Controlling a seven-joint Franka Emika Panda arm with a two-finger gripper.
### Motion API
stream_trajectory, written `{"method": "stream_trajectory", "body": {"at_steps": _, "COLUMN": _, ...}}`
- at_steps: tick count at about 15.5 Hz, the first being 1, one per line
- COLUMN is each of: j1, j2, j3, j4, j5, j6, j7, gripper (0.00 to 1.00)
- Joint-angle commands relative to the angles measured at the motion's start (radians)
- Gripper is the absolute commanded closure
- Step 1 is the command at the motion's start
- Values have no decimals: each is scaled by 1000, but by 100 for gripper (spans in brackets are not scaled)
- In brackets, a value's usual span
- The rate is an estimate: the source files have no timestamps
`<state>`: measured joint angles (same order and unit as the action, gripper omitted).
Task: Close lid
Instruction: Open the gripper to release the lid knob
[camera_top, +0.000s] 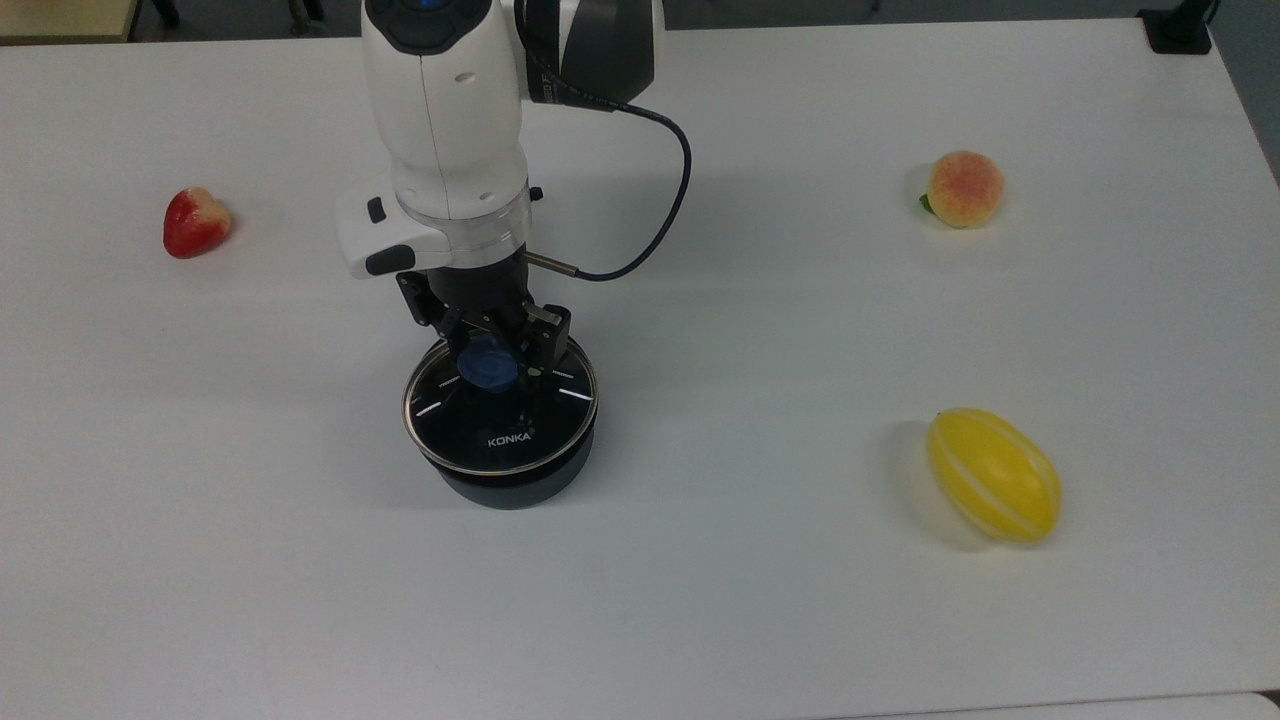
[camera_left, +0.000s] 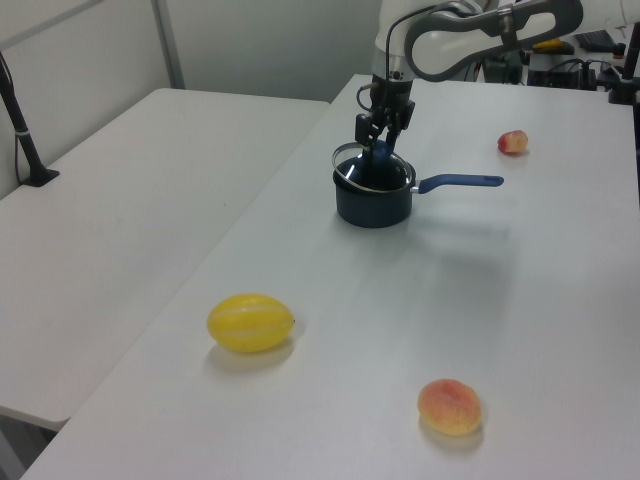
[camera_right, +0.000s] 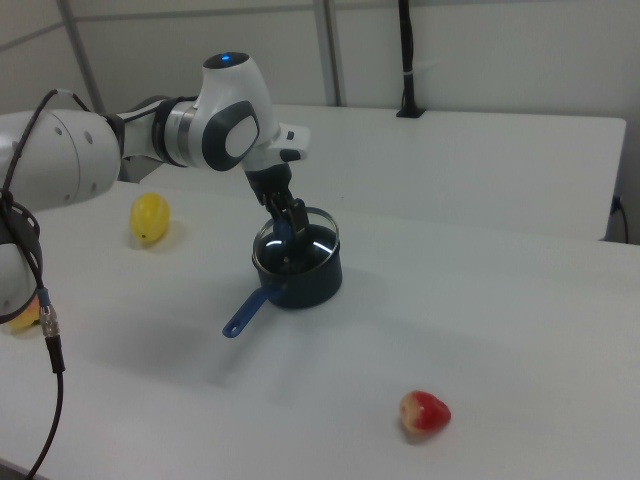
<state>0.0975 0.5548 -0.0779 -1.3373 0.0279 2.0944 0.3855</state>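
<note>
Claw (camera_top: 490, 358) clamped on knob (camera_top: 489, 364), lid (camera_top: 500, 408) below resting tilted on pot (camera_top: 510, 480); advisable to release gently, then lift straight up.

White capital letters reading "KONKA" stand on the clear glass lid (camera_top: 500, 407) of a black saucepan (camera_top: 512, 483), near the lid's rim on the side toward the top view's bottom edge. No other lettering, numbers or signs are legible.
</note>
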Motion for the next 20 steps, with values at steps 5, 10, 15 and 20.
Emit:
{"method": "stream_trajectory", "body": {"at_steps": 5, "j1": 4, "j2": -3, "j3": 0, "j4": -2, "j5": -17, "j6": 7, "j7": 27, "gripper": 23}}
{"method": "stream_trajectory", "body": {"at_steps": 10, "j1": 5, "j2": -4, "j3": 7, "j4": -2, "j5": -31, "j6": 7, "j7": 26, "gripper": 12}}
{"method": "stream_trajectory", "body": {"at_steps": 15, "j1": -1, "j2": -30, "j3": 10, "j4": -5, "j5": -37, "j6": -2, "j7": 23, "gripper": 0}}
{"method": "stream_trajectory", "body": {"at_steps": 20, "j1": -5, "j2": -194, "j3": 10, "j4": -108, "j5": -40, "j6": -58, "j7": 6, "gripper": 0}}
